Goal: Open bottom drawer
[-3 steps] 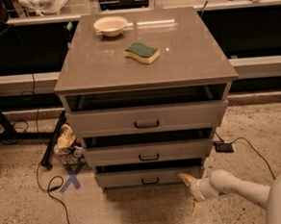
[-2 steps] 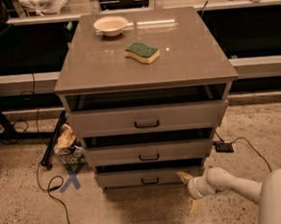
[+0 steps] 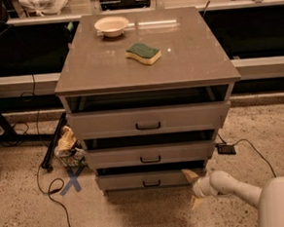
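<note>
The gripper (image 3: pixel 192 188) sits low, close to the floor (image 3: pixel 139 218), at the end of a pale arm (image 3: pixel 235 191) that comes in from the lower right. Its jaws are spread: one tan finger (image 3: pixel 188 174) slants up and to the left, the other (image 3: pixel 196 202) slants downward, and nothing lies between them.

Just left of the jaws is the bottom drawer (image 3: pixel 122 181), the lowest of three in the grey-taupe cabinet (image 3: pixel 145 85). The tip of the upper finger is at the right end of the drawer's front panel, but whether it touches cannot be told. The drawer's small black handle (image 3: pixel 152 183) is further left of the jaws, at the middle of the panel and well apart from both fingers. A dark gap shows above the panel.

Above and left of the jaws is the middle drawer (image 3: pixel 184 153), and higher again the top drawer (image 3: pixel 103 124), each with a dark gap over its front. Far above the jaws, on the tabletop (image 3: pixel 192 58), lie a green and yellow sponge (image 3: pixel 143 53) and, beyond it, a pale bowl (image 3: pixel 111 26).

Up and right of the jaws a small black box (image 3: pixel 226 148) rests on the floor with a cable running from it. Well to the left of the jaws are a blue cross (image 3: pixel 72 181) marked on the floor and a heap of crumpled bags (image 3: pixel 68 145) beside the cabinet
</note>
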